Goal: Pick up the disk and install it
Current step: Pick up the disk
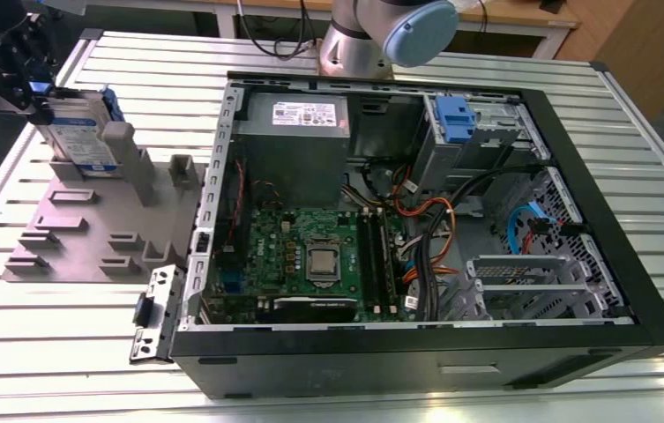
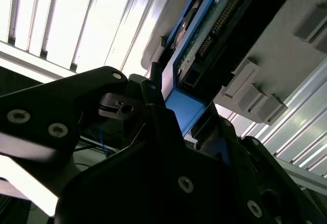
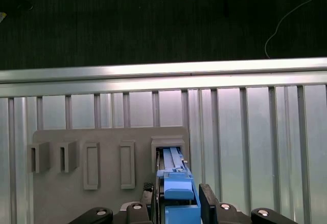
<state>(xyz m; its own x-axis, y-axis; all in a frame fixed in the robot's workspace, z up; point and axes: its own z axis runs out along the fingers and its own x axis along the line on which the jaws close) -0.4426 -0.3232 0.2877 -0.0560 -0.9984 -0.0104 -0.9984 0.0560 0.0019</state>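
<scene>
The disk [image 1: 82, 137] stands on edge in a slot of the grey fixture plate [image 1: 78, 233] at the exterior view's left. It is silver with a blue-and-white label and blue carrier rails. My gripper [image 1: 40, 95] comes down on its upper end, still part open around the blue carrier. In the first wrist view the black fingers [image 3: 207, 203] flank the blue carrier [image 3: 176, 191], whose lower end sits at the fixture's slot [image 3: 168, 150]. The second wrist view has the same blue carrier [image 2: 181, 109] between the still-open fingers, with the disk's circuit side [image 2: 214, 35] beyond.
An open computer case [image 1: 649, 291] lies at the middle of the slatted metal table [image 1: 661, 159]. It holds a motherboard [image 1: 308, 256], a grey power supply [image 1: 296, 115] and a drive bay with a blue latch [image 1: 455, 119]. The arm's base [image 1: 361, 40] stands behind the case.
</scene>
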